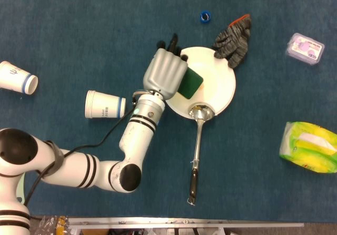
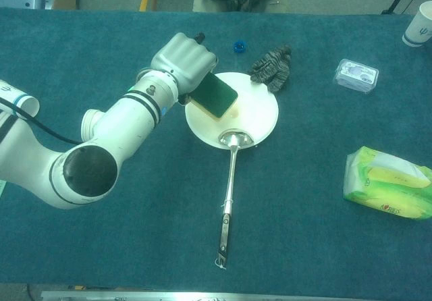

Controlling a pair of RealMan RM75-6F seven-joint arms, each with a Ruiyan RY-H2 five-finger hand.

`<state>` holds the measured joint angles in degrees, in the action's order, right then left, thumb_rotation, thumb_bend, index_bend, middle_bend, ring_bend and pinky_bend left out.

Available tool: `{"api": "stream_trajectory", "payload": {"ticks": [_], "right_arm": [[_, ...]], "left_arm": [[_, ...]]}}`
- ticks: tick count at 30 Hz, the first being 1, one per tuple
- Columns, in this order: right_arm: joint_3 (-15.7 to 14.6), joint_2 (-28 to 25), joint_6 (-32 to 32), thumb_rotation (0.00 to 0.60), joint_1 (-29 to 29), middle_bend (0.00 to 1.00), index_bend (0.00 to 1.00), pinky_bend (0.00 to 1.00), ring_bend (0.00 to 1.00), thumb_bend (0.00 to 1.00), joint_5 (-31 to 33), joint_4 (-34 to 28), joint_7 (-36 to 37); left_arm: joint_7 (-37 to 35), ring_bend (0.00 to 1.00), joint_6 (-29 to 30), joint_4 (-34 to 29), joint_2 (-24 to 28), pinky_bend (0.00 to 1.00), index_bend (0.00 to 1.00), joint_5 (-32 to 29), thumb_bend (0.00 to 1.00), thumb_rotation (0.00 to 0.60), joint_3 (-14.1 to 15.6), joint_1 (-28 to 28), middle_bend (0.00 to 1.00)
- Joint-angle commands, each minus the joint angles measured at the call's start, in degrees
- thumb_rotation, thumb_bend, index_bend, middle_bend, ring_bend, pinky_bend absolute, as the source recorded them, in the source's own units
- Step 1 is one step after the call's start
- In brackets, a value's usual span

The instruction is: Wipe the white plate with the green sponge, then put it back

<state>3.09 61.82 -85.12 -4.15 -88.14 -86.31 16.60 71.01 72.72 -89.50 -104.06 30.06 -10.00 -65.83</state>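
Left hand: we have the left hand (image 1: 166, 75) over the far-left part of the white plate (image 1: 224, 82), fingers wrapped around the green sponge (image 1: 191, 83), which sticks out from under the palm toward the plate's middle.
Right hand: neither view shows it, so we say nothing of how it stands.
Sponge: green face up in the head view; in the chest view the green sponge (image 2: 212, 94) is tilted, with its yellow underside toward the plate. We cannot tell whether it already touches the surface.
Plate: lying flat on the blue table (image 1: 63, 29), directly under and beyond the fingers, with a faint yellowish mark just past the sponge's far edge (probably what needs wiping).
Ladle: the metal ladle (image 1: 198, 135) has its bowl resting on the plate's rim just to the right of the hand and nearer the robot, with the handle running back toward us.
Glove: a grey glove (image 1: 233, 39) overlaps the far rim, beyond the fingertips and to the right.
Cup: a paper cup (image 1: 105, 104) lies on its side beside the forearm, behind the hand and to the left.
Step in hand: we judge this the start of the wipe. To do it well, we would level the sponge, press lightly so the plate does not skid, sweep across the mark, and keep clear of the ladle bowl and the glove.
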Motion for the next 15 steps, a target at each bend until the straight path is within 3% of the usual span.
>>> {"api": "stream_trajectory", "payload": {"ticks": [1,15], "right_arm": [[0.06,0.11,0.23,0.600,-0.12,0.24,0.17,0.26,0.12,0.32,0.17,0.19,0.10],[0.45,0.58,1.20,0.600,-0.49,0.24,0.17,0.26,0.12,0.32,1.34,1.34,0.72]], "left_arm": [[1.16,0.05,-0.44,1.35,-1.13,0.24,0.41,0.09,0.25,0.600,-0.46,-0.95,0.25],[2.77,0.05,-5.50,8.91,-4.93,0.24,0.41,0.83,0.25,0.600,0.03,-3.13,0.25]]}}
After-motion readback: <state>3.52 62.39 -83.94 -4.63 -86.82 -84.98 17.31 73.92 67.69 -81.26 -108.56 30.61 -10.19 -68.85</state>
